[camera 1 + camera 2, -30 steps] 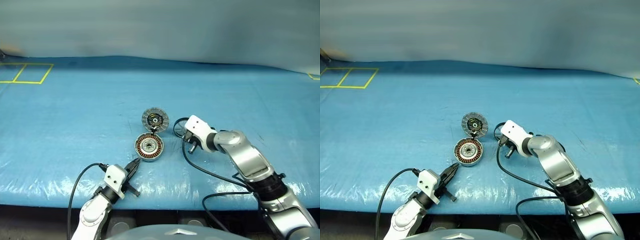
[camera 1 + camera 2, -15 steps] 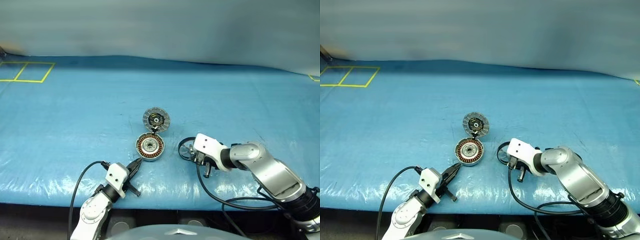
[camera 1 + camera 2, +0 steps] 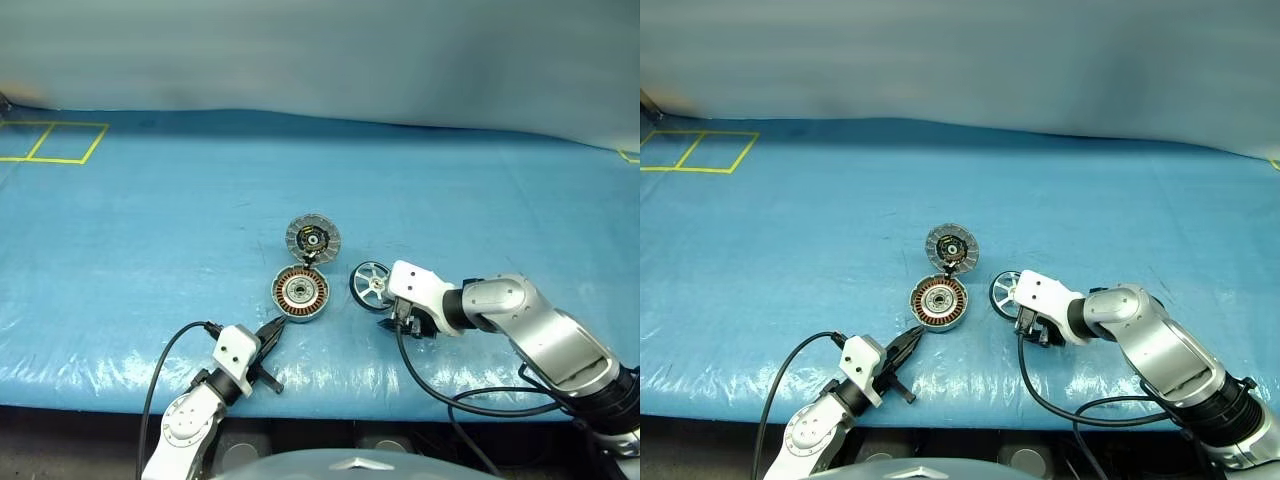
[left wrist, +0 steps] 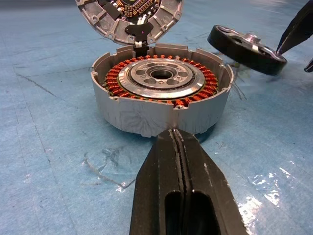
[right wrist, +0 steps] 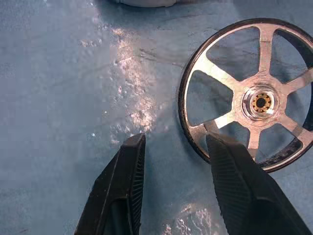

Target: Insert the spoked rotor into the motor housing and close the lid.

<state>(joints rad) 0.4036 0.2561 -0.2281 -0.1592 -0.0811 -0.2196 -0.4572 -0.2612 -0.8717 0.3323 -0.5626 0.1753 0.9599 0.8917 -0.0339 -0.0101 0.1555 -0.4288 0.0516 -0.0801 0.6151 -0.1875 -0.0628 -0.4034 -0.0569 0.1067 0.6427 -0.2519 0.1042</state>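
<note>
— Where is the spoked rotor (image 3: 370, 284) found?

— Tilted over the desk (image 3: 150, 220), just right of the motor housing (image 3: 300, 294), whose lid (image 3: 312, 239) is swung open behind it.

— Which claw is nearer?

— The right claw (image 5: 173, 152), spread apart and empty at the rotor's rim. The left claw (image 4: 177, 147), pressed together, is seen before the housing wall.

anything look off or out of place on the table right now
Only the black spoked rotor with its pale hub: it is tilted over the blue sheet beside the round grey copper-wound motor housing, not in it. The finned silver lid stands open. Nothing looks spilled or damaged.
</note>
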